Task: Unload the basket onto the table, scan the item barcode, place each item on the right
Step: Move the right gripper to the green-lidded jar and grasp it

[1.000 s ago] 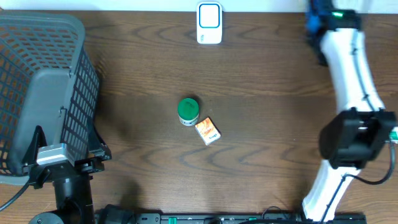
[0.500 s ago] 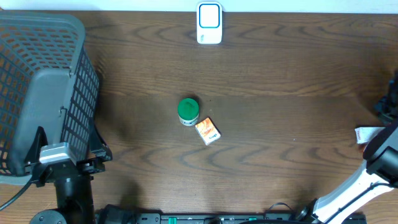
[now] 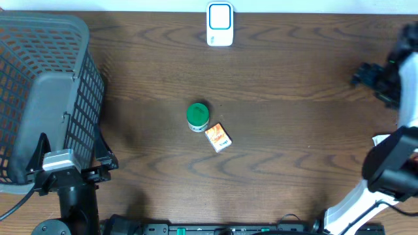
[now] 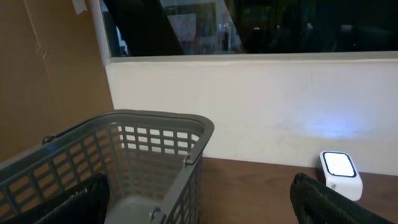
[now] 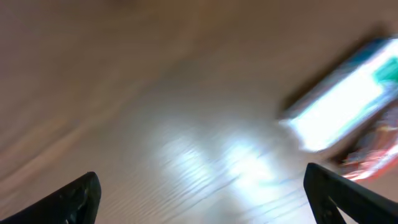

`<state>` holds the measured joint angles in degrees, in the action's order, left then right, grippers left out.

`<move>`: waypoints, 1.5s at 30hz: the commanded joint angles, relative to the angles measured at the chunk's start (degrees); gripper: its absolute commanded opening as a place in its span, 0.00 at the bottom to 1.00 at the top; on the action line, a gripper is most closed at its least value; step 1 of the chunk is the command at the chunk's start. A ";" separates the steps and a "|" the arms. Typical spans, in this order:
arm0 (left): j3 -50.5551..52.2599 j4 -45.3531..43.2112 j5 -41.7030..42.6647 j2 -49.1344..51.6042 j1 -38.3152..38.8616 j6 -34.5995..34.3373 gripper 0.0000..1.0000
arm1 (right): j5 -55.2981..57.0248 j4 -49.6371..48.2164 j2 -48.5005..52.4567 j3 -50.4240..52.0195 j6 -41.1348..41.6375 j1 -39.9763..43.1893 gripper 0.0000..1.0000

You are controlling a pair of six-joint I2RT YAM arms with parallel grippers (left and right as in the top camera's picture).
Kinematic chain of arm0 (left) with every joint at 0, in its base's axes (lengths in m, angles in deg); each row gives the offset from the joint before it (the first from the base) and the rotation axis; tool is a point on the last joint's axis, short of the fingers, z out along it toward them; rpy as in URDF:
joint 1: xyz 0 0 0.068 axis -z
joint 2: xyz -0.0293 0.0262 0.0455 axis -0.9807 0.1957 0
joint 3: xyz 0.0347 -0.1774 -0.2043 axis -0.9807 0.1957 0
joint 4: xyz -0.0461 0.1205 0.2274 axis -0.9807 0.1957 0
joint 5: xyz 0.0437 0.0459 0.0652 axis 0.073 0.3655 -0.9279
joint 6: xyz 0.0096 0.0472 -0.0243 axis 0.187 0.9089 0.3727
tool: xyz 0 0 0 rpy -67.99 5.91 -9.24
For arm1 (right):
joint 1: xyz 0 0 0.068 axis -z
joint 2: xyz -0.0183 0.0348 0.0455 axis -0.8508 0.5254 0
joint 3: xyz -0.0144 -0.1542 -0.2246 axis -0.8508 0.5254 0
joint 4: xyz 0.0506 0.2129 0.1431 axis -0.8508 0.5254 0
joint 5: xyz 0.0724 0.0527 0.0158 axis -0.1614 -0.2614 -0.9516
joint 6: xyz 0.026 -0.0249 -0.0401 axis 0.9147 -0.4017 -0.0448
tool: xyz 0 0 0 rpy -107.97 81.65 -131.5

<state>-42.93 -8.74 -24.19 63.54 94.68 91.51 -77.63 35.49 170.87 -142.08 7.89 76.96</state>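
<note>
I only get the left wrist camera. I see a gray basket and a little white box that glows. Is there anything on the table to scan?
Observer: Yes. The overhead view shows a green-lidded jar near the middle of the table.
Operator: Is it all by itself?
Observer: No. A small orange box lies close beside it, on the side toward the arms' bases.
Operator: Is the other arm holding something?
Observer: No. In the right wrist view the right gripper has its fingers spread wide with nothing between them.
</note>
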 commanded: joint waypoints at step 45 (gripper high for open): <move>5.44 3.32 0.33 -10.05 0.24 0.74 0.91 | -10.01 -18.18 10.40 -1.57 35.43 -60.33 0.99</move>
<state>-37.56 -4.88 -24.19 54.12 94.68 91.51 -89.36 17.32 180.53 -142.78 43.99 17.53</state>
